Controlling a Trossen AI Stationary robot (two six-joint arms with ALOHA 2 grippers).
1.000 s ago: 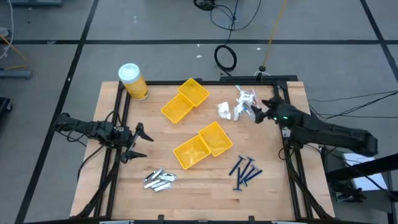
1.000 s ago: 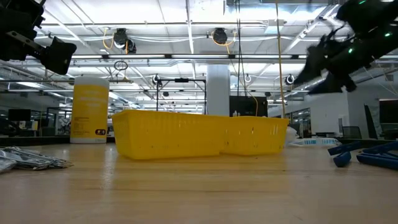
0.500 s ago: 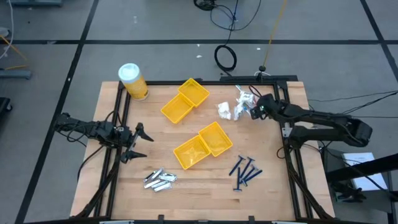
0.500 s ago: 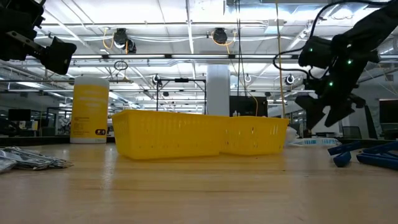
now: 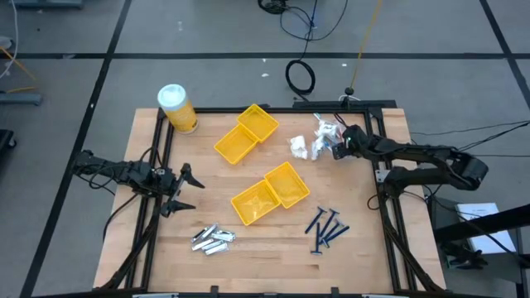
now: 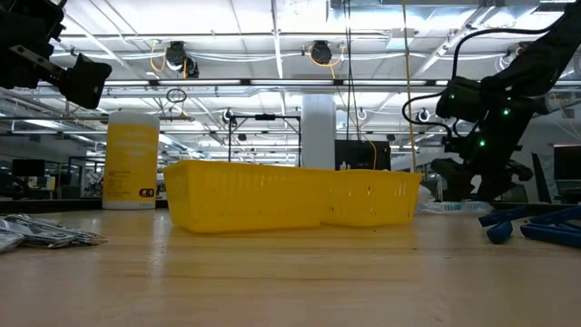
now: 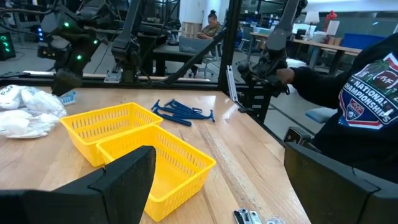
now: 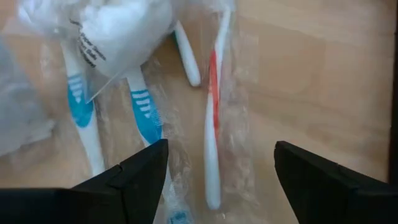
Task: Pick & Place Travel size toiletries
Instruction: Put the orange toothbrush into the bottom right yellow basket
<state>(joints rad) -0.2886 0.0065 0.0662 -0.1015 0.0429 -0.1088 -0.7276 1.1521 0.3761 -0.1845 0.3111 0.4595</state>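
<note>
Since a second ago the right arm has turned and dropped, so the right gripper [image 5: 338,150] now sits low over the wrapped toothbrushes [image 8: 211,118] at the far right of the table; the left arm has not moved.

Going left to right in the high view: the left gripper [image 5: 184,189] hovers off the table's left edge, fingers spread wide and holding nothing. Far behind it stands the yellow jar [image 5: 177,108]. Near the front edge lie the silver nail clippers. In the middle are two pairs of yellow trays [image 5: 247,134], one pair farther back, one nearer. The dark-blue razors [image 5: 325,228] lie front right. The white packets [image 5: 300,147] sit just left of the right gripper, beside the toothbrushes in clear wrap.

The right wrist view shows the dark fingers [image 8: 137,177] apart on either side of an orange-striped toothbrush, not touching it; the blue-striped ones lie beside it, a white packet partly over them
</note>
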